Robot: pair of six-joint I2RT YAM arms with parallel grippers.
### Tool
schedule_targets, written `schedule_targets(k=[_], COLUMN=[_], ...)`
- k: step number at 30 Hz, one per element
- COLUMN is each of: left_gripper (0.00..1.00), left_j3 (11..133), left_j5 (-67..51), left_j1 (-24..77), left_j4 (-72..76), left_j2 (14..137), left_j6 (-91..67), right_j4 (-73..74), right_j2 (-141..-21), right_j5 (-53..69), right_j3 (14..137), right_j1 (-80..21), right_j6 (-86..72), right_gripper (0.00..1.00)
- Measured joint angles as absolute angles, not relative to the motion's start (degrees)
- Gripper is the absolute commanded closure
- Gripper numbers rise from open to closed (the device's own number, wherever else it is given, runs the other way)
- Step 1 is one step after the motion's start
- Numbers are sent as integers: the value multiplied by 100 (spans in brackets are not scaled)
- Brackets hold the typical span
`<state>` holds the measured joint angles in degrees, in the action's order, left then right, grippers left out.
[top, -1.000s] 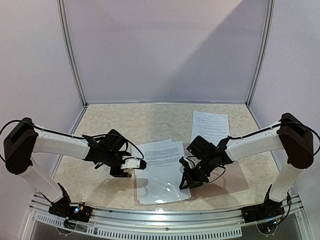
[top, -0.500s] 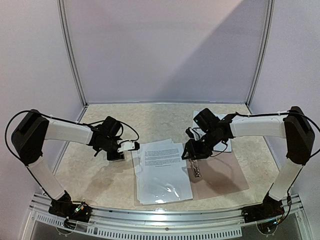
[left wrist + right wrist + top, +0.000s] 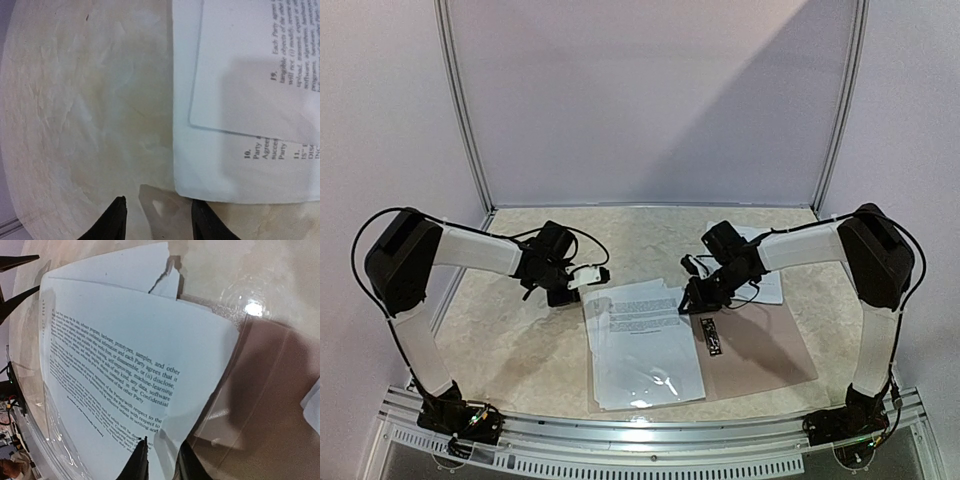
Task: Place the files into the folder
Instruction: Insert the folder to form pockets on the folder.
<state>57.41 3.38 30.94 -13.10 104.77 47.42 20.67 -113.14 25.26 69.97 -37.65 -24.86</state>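
Note:
The folder [image 3: 765, 350] lies open and flat, tan-brown, with its black clip [image 3: 710, 337] near the spine. The files [image 3: 640, 335], white printed sheets, lie stacked on its left half. My right gripper [image 3: 694, 300] is at the stack's far right corner. In the right wrist view its narrow jaws [image 3: 160, 460] stand slightly apart around the edge of the top sheet [image 3: 125, 355], which bows up over the brown folder [image 3: 270, 390]. My left gripper [image 3: 584, 288] hovers open by the stack's far left corner. Its fingertips [image 3: 157, 220] straddle bare table beside the paper corner [image 3: 240, 100].
Another printed sheet [image 3: 765, 270] lies on the marble-patterned table [image 3: 520, 330] behind the folder, partly under my right arm. White booth walls close in the back and both sides. A metal rail [image 3: 650, 440] runs along the near edge.
Both arms swung away from the near edge toward the stack's far end. The right gripper opened, then began closing at the top sheet's right edge. The left gripper narrowed somewhat.

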Motion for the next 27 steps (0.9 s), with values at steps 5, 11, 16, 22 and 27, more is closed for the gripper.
schedule_targets(k=[5,11,16,22,27], left_gripper=[55,55,55,52,34], left_j3=[5990,6018,6045,6114,6233], left_j5=[325,145,56,56,145], left_j1=[3107,3168,3286,3343,3275], left_j4=[-1249,-1227,-1225,-1236,-1446], left_j2=[10702,10728,10753,10801,10792], left_j6=[4685,4683,4683,4683,4624], right_j4=[1625,1170,950,930,1090], right_j2=[-11570,-11581,-11579,-11579,-11568], right_j5=[2936,3299,3527,3616,3562], right_j3=[6965,6847,6805,6796,6794], right_j1=[-3765,-3787,-3850,-3898,-3900], right_j6=[-2445,-2569,-2650,-2659,-2534], right_gripper=[98,100,100,97,95])
